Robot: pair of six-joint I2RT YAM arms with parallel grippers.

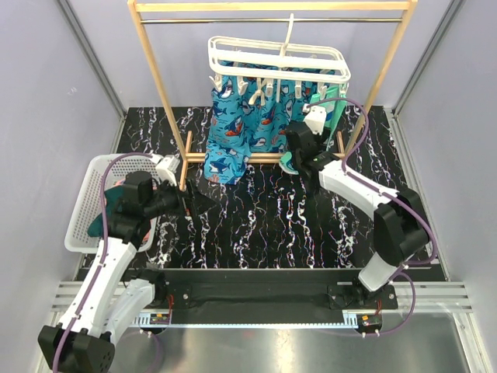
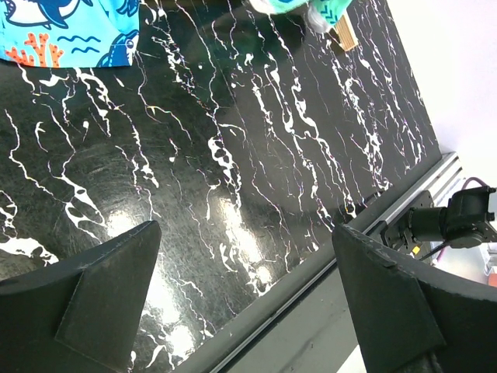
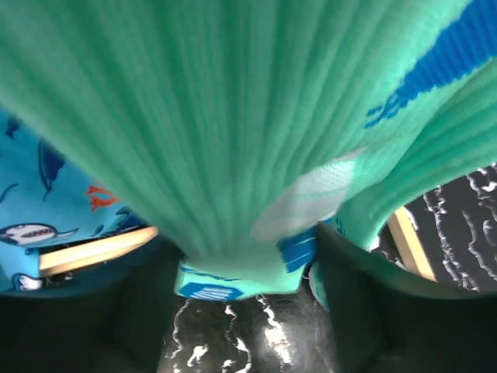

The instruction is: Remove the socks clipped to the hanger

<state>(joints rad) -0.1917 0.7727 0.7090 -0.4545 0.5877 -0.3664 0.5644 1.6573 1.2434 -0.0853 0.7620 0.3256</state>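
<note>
Left end effector (image 2: 245, 233) hangs over the black marbled counter (image 1: 272, 225) with its fingers (image 2: 101, 287) spread wide and nothing between them. In the top view it sits just right of the white mesh basket (image 1: 81, 221).

Right end effector (image 1: 299, 148) is up at the hanger (image 1: 279, 62), which hangs by its hook from the wooden rail stand (image 1: 155, 74) at the far side of the counter. From the right wrist camera I see the mint-green sock (image 3: 256, 132) bunched down between the two fingers (image 3: 132, 318). They are closing on the gathered fabric near its cuff.

Blue shark-print cloth is clipped along the hanger's left and middle and hangs down to the stand's lower bar. The mint-green sock hangs at the right end, beside it.
</note>
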